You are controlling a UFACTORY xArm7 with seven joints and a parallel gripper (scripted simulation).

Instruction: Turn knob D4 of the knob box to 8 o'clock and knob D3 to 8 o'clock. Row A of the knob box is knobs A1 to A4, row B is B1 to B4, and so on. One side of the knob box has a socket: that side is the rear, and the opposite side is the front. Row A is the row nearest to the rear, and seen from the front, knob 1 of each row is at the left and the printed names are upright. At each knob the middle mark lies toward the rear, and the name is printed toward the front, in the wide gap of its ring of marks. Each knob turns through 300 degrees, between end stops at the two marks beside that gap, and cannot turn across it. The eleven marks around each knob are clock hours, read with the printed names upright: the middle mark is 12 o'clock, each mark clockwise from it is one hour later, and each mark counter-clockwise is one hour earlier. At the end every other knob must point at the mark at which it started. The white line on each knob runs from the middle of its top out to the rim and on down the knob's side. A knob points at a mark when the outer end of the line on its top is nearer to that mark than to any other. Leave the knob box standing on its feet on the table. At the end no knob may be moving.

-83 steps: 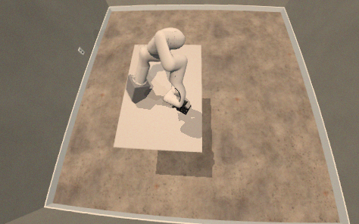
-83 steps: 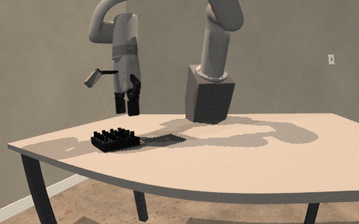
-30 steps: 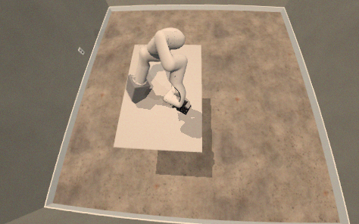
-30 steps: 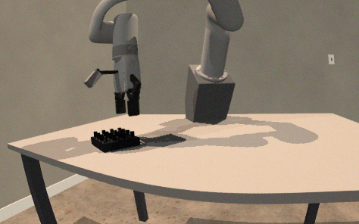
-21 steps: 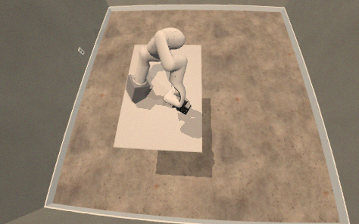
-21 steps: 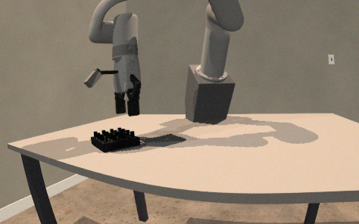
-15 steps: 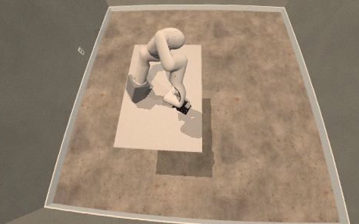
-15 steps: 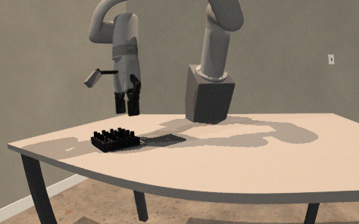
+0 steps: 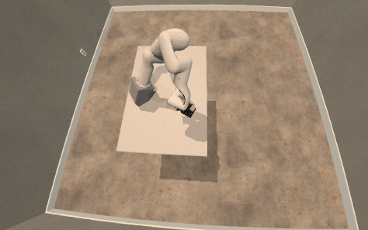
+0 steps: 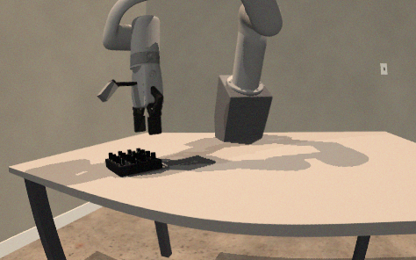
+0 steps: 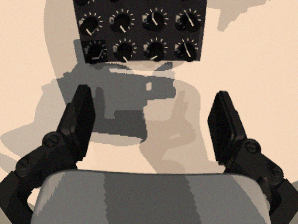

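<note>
The knob box point(image 10: 132, 163) point(image 9: 189, 112) point(image 11: 136, 10) is a small black box with rows of black knobs, each with a white line. It stands on the table point(image 10: 284, 189) point(image 9: 154, 132) point(image 11: 253, 50) near its left edge in the exterior view. In the wrist view only its two nearest rows show fully; the printed names are too small to read. My gripper point(image 10: 147, 128) point(image 11: 153, 102) is open and empty. It hangs well above the table, just off the box's near side in the wrist view, touching nothing.
The arm's grey base block point(image 10: 242, 114) point(image 9: 140, 93) stands on the table to the right of the box in the exterior view. The table's edge lies close to the box on its left.
</note>
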